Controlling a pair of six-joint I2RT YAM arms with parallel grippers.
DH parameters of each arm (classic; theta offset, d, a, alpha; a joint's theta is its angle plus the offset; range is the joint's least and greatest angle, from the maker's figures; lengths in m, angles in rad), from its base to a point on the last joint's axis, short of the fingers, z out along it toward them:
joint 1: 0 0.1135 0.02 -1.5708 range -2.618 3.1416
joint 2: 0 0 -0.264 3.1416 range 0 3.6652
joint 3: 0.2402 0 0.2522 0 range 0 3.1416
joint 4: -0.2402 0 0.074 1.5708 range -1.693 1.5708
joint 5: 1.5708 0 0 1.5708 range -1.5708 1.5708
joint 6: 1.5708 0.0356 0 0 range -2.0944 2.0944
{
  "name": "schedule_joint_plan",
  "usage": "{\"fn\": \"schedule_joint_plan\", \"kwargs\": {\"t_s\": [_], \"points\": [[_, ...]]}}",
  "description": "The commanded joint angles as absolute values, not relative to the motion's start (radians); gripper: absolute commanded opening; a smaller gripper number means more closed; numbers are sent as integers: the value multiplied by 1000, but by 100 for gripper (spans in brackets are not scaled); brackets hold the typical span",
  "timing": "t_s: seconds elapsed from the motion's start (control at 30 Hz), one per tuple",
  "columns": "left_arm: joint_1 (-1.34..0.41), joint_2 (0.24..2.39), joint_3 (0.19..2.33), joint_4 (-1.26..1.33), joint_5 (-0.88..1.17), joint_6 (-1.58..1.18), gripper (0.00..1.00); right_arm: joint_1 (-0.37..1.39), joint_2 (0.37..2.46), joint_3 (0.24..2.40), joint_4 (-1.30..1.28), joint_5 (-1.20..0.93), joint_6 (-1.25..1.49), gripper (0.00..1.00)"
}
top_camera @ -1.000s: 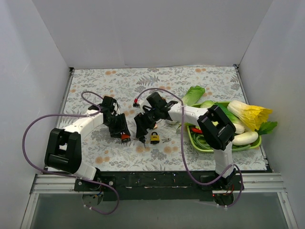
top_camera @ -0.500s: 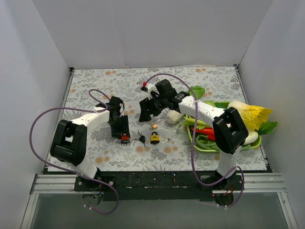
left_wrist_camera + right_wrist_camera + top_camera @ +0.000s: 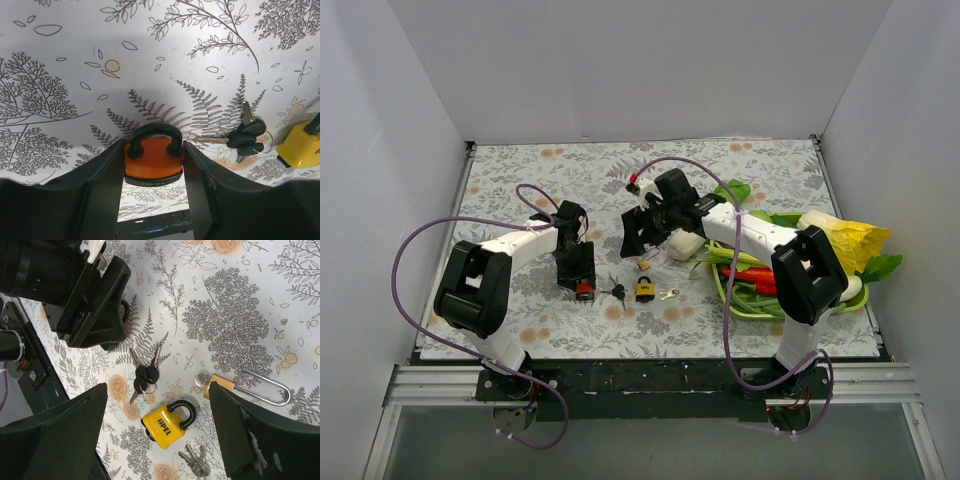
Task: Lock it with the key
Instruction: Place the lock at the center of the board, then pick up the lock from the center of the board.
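**Top external view.**
- We list a floral-print tabletop point(image 3: 520, 180).
- The left claw point(image 3: 578, 275) is low over it, clamped on an orange padlock with a black shackle point(image 3: 583, 290).
- Just right of that lies a bunch of black-headed keys point(image 3: 617, 291), then a yellow padlock with a black shackle point(image 3: 645, 290), then a small bunch of silver keys point(image 3: 669, 294).
- A brass long-shackle padlock point(image 3: 645, 264) lies behind the yellow one.
- The right claw point(image 3: 635, 240) is behind this row with its jaws apart; it appears to hang clear of the tabletop, though this angle leaves that uncertain.
- A green plastic tray point(image 3: 735, 308) of vegetables sits at the right.

**Left wrist view.**
- We record the orange padlock point(image 3: 153, 159) upright between the two black fingers point(image 3: 100, 190), which press on both of its sides.
- Its shackle is closed and points up toward the camera.
- The black-headed keys point(image 3: 245, 136) lie apart on the tabletop to the right.
- The yellow padlock point(image 3: 300, 145) is at the frame edge beyond them.

**Right wrist view.**
- We note the right claw point(image 3: 157, 390) spread wide and holding nothing.
- Below it lie the black-headed keys point(image 3: 142, 375), the yellow padlock point(image 3: 162, 427), the brass long-shackle padlock point(image 3: 220, 382) and the silver keys point(image 3: 197, 462), none touching another.
- The left claw point(image 3: 95, 300) fills the upper left.
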State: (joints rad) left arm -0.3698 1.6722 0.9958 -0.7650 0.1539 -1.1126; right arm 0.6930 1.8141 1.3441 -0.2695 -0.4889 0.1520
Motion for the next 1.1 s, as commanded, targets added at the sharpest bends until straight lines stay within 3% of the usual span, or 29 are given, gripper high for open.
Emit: {"fn": "schedule_joint_plan", "kwargs": {"t_s": [0.0, 0.13, 0.23, 0.53, 0.73, 1.07], "points": [[-374, 1661, 1014, -769, 123, -1101, 52, 678, 1769, 1362, -285, -473, 138, 90], [-374, 1648, 1006, -759, 120, -1108, 72, 680, 1769, 1368, -311, -451, 114, 90], [-371, 1634, 1029, -761, 138, -1111, 79, 678, 1766, 1361, -325, -434, 94, 90], [-267, 1539, 1158, -690, 287, -1160, 83, 701, 1781, 1307, -348, -302, 54, 83], [-157, 1439, 1173, -574, 334, -1223, 83, 735, 1833, 1301, -367, -232, 28, 74], [-112, 1408, 1154, -538, 394, -1204, 84, 739, 1898, 1350, -431, -290, -184, 66]]}}
